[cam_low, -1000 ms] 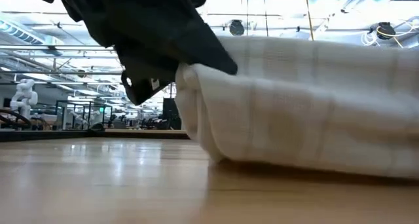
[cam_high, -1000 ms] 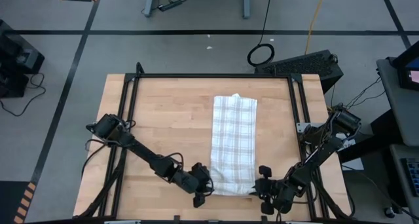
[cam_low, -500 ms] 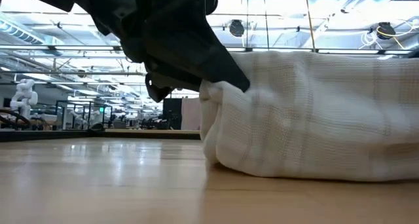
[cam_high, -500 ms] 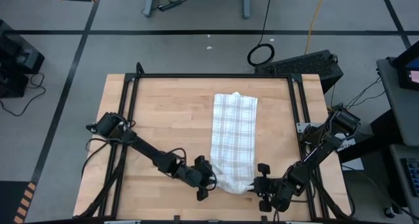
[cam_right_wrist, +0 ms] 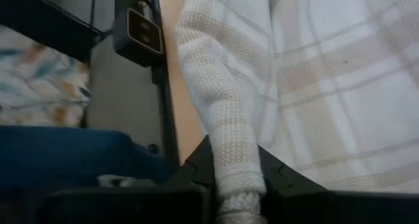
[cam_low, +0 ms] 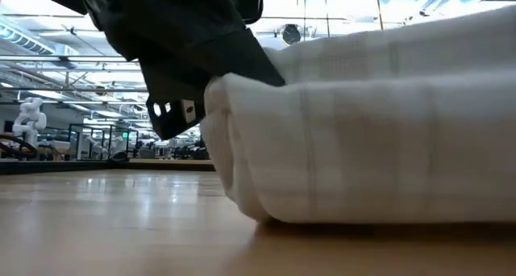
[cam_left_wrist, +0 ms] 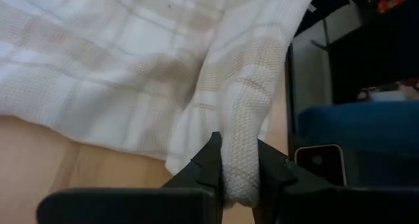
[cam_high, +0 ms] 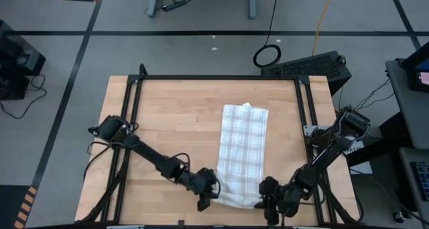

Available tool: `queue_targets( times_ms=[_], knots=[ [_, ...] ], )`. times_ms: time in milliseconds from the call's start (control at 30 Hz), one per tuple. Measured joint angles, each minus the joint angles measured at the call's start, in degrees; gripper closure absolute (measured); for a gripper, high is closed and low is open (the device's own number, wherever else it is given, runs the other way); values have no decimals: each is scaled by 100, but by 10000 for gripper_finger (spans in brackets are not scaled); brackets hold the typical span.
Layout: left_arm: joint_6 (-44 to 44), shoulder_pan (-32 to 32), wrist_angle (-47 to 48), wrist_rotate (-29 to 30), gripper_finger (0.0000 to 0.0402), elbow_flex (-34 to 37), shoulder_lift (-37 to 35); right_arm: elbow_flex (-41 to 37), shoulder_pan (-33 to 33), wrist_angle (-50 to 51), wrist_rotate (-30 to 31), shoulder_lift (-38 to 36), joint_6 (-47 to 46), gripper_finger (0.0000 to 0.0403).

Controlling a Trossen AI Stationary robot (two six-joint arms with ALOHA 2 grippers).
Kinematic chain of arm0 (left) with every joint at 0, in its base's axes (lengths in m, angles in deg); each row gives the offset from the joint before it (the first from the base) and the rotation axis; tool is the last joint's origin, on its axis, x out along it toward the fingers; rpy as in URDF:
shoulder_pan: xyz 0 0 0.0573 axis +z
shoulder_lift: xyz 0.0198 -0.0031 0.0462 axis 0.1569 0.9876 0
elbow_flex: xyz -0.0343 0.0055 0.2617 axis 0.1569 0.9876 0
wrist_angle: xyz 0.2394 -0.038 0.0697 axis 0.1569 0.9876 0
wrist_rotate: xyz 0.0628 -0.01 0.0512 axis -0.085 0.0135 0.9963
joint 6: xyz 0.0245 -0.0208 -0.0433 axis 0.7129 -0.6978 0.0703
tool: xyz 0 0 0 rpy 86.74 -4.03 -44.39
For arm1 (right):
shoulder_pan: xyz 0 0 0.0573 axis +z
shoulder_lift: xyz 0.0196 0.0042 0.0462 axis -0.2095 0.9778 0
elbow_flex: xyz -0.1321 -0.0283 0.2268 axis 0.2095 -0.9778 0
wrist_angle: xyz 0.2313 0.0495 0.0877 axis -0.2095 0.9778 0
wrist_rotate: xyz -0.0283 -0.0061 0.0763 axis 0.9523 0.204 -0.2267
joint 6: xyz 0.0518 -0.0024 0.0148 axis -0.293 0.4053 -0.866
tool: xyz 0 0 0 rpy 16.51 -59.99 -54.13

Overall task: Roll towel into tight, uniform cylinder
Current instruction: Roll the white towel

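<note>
High view: the towel (cam_high: 242, 154) lies as a long folded strip on the wooden table (cam_high: 174, 128), right of centre, running from near the far edge to close to the near edge. The left gripper (cam_high: 209, 191) sits at the strip's near left corner and the right gripper (cam_high: 268, 197) at its near right corner. Both arms partly cover those corners, so the contact points are hidden here. No container is present on the table.

Low view: the near end of the towel (cam_low: 355, 147) fills the right half of the picture as a thick folded-over bulge resting on the table (cam_low: 121, 219). One dark gripper (cam_low: 193, 58) comes in from above and meets the fold's upper left edge; its fingertips are buried in the cloth. The right edge of the picture cuts the towel off.

Left wrist view: the left gripper (cam_left_wrist: 239, 175) is clamped on a bunched corner of the towel (cam_left_wrist: 131, 73), the two fingers (cam_left_wrist: 209, 162) pressing the cloth from both sides.

Right wrist view: the right gripper (cam_right_wrist: 236, 175) likewise pinches a rolled corner of the towel (cam_right_wrist: 327, 73) between its fingers (cam_right_wrist: 200, 158). Beyond the table edge, blue fabric (cam_right_wrist: 65, 152) shows; what it belongs to cannot be made out.
</note>
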Motion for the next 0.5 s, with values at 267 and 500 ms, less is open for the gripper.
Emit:
queue_targets(
  times_ms=[267, 500],
  knots=[
    [-297, 15, -121, -669, 352, 0, -2, 0, -113, -23, -74, -396, -1017, 367],
    [-593, 342, 445, -678, 352, 0, -7, 0, -575, 413, -518, -515, -1200, 367]
  ],
)
